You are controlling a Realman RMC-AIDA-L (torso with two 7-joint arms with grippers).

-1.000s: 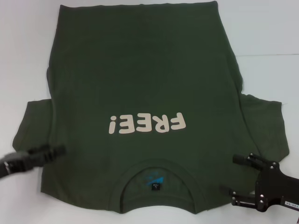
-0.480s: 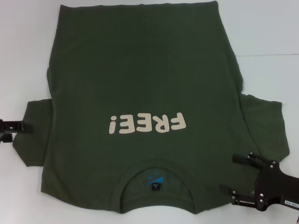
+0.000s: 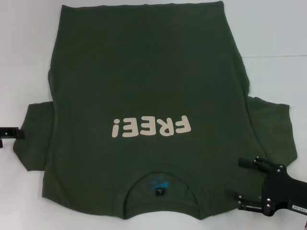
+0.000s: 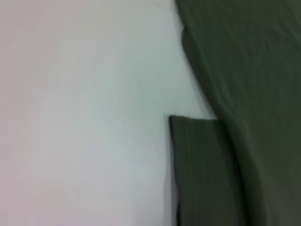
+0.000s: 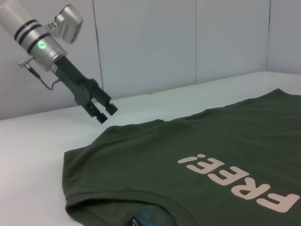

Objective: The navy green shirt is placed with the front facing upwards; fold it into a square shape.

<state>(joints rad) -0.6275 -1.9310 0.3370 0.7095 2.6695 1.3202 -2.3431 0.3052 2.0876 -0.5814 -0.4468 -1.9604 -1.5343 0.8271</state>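
Observation:
The navy green shirt (image 3: pixel 144 72) lies flat on the white table, front up, with its collar (image 3: pixel 160 175) nearest me and cream "FREE!" lettering (image 3: pixel 152 127) across the chest. Both short sleeves are spread out. My left gripper (image 3: pixel 5 136) sits at the far left edge of the head view, just off the left sleeve (image 3: pixel 33 139), open and holding nothing; the right wrist view shows this left gripper (image 5: pixel 104 113) hovering above the table beside the shirt (image 5: pixel 188 141). My right gripper (image 3: pixel 243 184) stands open at the near right shoulder, empty. The left wrist view shows only the shirt (image 4: pixel 197 174) and table.
The white table (image 3: pixel 273 28) surrounds the shirt on all sides, with a faint seam line (image 3: pixel 278 56) at the right. Pale wall panels (image 5: pixel 141 47) rise behind the table's far edge in the right wrist view.
My left gripper has pulled back leftward off the shirt's left shoulder to the edge of the view. The shirt and the right gripper have not moved.

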